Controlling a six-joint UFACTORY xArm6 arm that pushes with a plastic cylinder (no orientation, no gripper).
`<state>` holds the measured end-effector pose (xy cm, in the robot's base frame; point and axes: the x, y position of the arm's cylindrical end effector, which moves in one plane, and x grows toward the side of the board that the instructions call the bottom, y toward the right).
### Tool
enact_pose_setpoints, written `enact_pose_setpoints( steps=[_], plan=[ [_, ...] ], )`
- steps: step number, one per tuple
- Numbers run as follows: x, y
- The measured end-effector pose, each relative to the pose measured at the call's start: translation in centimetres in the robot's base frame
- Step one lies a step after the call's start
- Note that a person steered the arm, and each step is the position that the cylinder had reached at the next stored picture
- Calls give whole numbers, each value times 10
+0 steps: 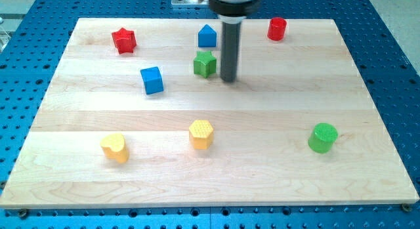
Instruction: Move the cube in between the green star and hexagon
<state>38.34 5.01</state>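
The blue cube [151, 80] sits left of centre on the wooden board [275, 104]. The green star [205, 63] lies up and to the right of it. The yellow hexagon [201, 134] lies below the star, near the view's bottom centre. My tip [228, 79] rests on the board just right of the green star, a small gap away, and well right of the blue cube.
A red star [123, 40] is at top left, a blue house-shaped block [207, 36] above the green star, a red cylinder [277, 29] at top right, a green cylinder [323, 137] at lower right, a yellow heart [115, 147] at lower left.
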Motion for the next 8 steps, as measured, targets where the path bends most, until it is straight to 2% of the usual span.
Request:
enact_pose_setpoints(
  steps=[1,2,3,4,5,6,7,8],
  plan=[
    [86,-23],
    [103,-122],
    [101,-230],
    [38,-250],
    [-20,-234],
    [-15,-170],
    [10,-148],
    [23,-177]
  ],
)
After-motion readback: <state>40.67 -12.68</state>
